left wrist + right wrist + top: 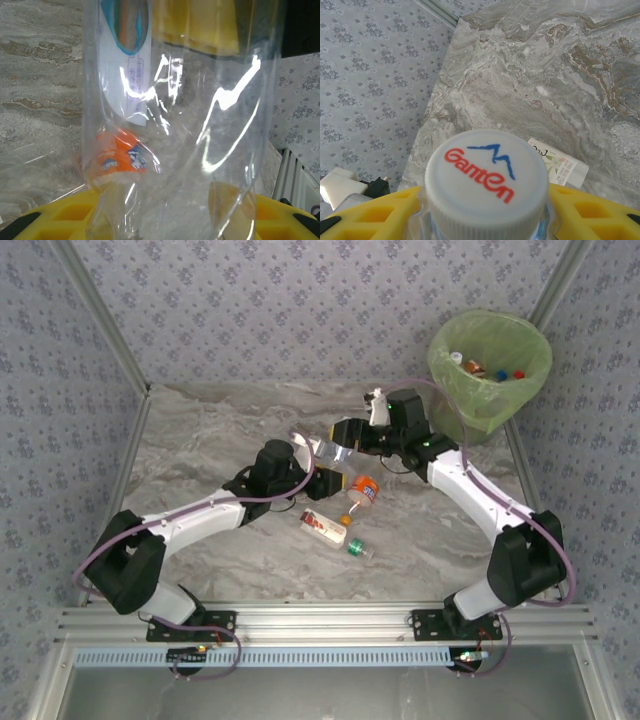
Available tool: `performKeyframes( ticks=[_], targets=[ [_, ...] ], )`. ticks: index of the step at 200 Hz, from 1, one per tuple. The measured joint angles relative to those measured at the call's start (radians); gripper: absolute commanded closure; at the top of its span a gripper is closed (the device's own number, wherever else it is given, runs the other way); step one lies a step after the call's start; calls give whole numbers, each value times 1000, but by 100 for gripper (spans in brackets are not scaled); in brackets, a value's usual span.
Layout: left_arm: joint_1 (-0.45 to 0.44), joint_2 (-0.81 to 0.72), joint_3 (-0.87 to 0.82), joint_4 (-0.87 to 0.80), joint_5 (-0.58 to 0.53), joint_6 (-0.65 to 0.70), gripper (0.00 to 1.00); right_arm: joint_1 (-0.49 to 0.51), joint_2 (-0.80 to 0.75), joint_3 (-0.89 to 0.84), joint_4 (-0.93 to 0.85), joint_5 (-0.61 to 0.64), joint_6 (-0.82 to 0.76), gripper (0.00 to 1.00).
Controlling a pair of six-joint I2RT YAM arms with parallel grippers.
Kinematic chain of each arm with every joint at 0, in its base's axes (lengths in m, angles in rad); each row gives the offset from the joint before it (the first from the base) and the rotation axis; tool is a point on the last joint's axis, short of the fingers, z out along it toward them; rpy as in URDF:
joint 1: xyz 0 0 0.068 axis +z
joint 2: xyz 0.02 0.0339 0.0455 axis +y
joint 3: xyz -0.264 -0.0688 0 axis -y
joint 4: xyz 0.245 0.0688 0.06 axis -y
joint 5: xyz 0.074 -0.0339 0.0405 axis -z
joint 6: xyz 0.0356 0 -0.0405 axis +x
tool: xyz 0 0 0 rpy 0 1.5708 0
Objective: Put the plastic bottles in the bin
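A clear plastic bottle (330,451) hangs above the table's middle, held between both arms. My left gripper (312,464) is shut on its body; the crumpled clear wall (200,150) crosses that wrist view above the yellow fingers (60,215). My right gripper (349,436) is closed on the neck end, where yellow fingers (580,210) press either side below the white Ganten cap (485,175). On the table lie an orange-label bottle (362,490), seen through the plastic as an orange label (117,156), a red-white one (322,526) and a small green-capped one (358,547). The green-lined bin (490,390) stands back right.
Several bottles lie in the bin (500,371). The white piece behind the right gripper is its camera mount. A white labelled tube (559,167) lies on the marble. Patterned walls close the table at left, back and right.
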Motion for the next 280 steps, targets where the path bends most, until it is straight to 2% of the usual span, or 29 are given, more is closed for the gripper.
performKeyframes(
  ticks=[13,49,84,94,131,160,214,280],
  targets=[
    [0,0,0,9,0,1,45,0,-9,-4,9,8,0,51],
    [0,0,-1,24,3,-15,18,3,-34,-39,32,40,-4,51],
    [2,-8,-1,33,18,2,7,2,-49,-43,29,90,-20,51],
    [2,-17,-1,31,23,17,1,2,-54,-43,28,100,-24,51],
    [2,-70,-1,6,8,56,1,2,-63,-43,24,140,-39,51],
    [2,-114,-20,0,-55,72,1,0,-69,-43,16,173,-46,52],
    [2,-184,-59,-82,-357,67,1,-8,-89,-43,14,248,-64,53],
    [2,-246,-100,-171,-634,14,1,-42,-144,-34,3,319,-108,53]
  ],
)
